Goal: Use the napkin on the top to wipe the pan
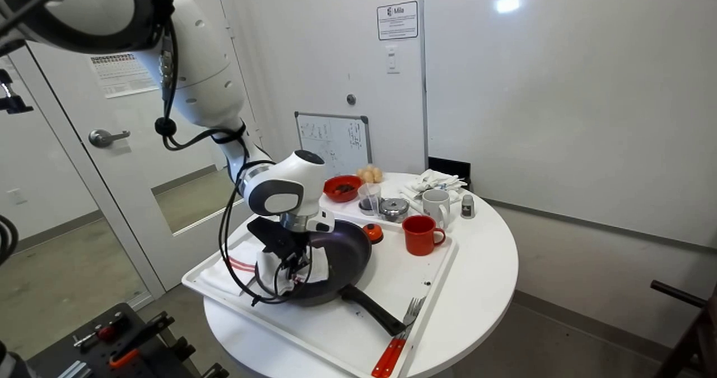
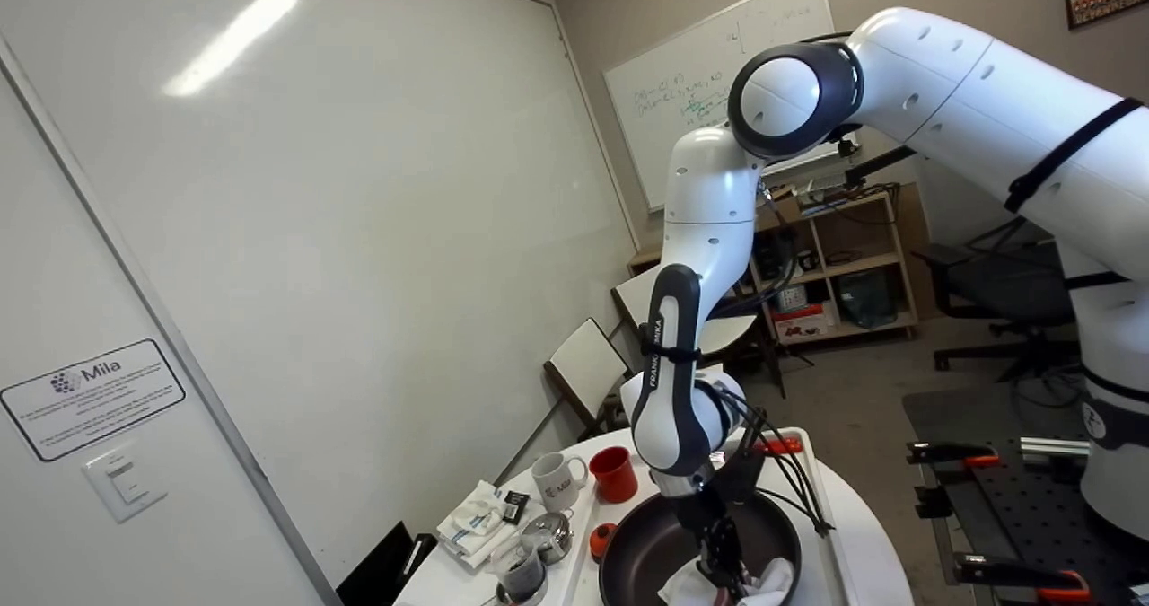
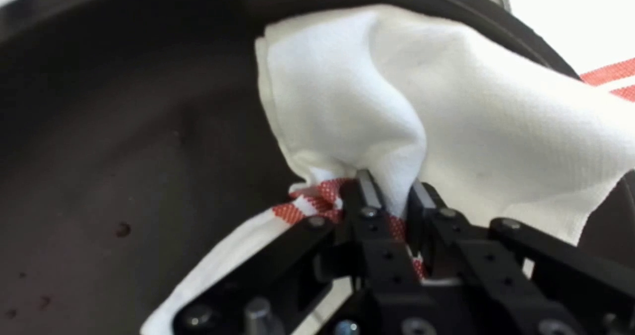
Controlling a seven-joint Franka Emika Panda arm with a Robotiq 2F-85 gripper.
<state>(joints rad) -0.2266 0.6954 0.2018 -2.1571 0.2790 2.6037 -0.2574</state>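
The napkin [image 3: 342, 92], white cloth with red stripes, is bunched inside the black pan [image 3: 99, 141]. My gripper [image 3: 392, 181] is shut on it, with a fold pinched between the fingers. In the wrist view the napkin's right part spreads across the pan's rim, and a strip trails down to the left. Dark specks dot the bare pan floor at the lower left. In both exterior views the gripper [image 1: 294, 274] points down into the pan [image 1: 350, 243], and white napkin [image 2: 772, 581] shows around the fingertips. The arm hides part of the pan.
A large white tray [image 1: 403, 280] carries the pan. The pan's handle [image 1: 372, 309] points toward forks with red handles [image 1: 389, 355]. Another striped cloth [image 1: 221, 277] lies beside the pan. A red mug [image 1: 419, 235], orange knob [image 1: 372, 233], white mug [image 1: 436, 203] and red bowl [image 1: 341, 189] stand behind.
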